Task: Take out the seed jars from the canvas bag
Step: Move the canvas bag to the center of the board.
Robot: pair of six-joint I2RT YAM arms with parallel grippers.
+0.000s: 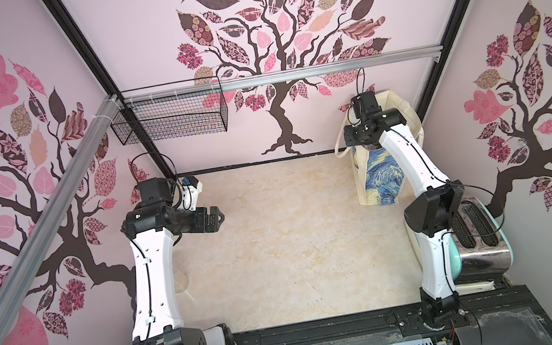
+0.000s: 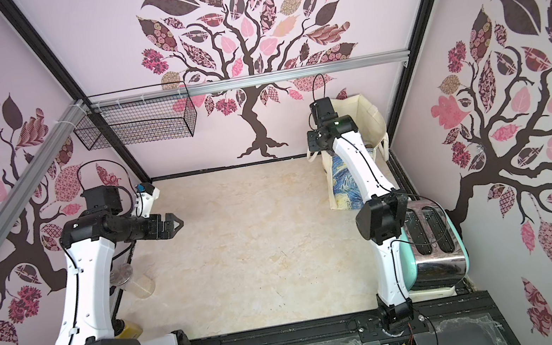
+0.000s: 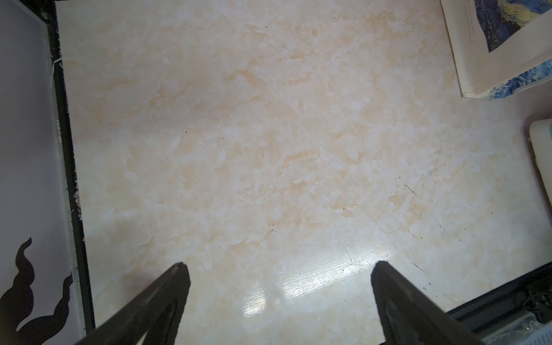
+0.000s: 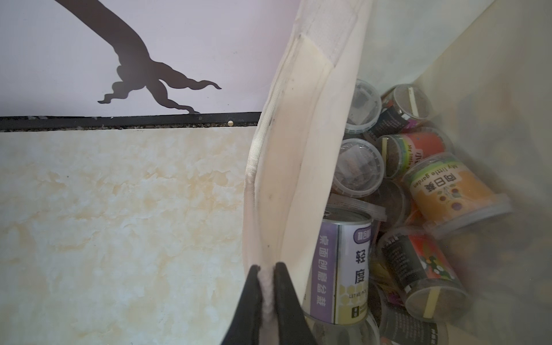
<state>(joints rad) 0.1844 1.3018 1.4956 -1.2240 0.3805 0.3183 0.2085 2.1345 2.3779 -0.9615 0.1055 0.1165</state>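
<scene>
Nearest the robot's base, a chrome and mint toaster (image 1: pixel 477 239) stands at the right edge of the marbled table (image 1: pixel 294 233). Across from it, a clear cup (image 2: pixel 135 280) lies beside the left arm. Further in, the left gripper (image 3: pixel 279 265) hangs over bare tabletop with its jaws spread wide and nothing between them. In both top views it points toward the middle of the table, well apart from the canvas bag (image 1: pixel 378 173).

The bag stands upright in the far right corner, against the back wall. The right gripper (image 4: pixel 266 267) has its jaws pressed together on the bag's cream rim (only a thin fold of fabric shows between the tips). Inside the bag the seed jars (image 4: pixel 457 191) lie heaped, several on their sides, beside a purple-and-white tin (image 4: pixel 343 263).

Farthest back, a black wire basket (image 1: pixel 170 120) hangs from the rail on the rear wall.
</scene>
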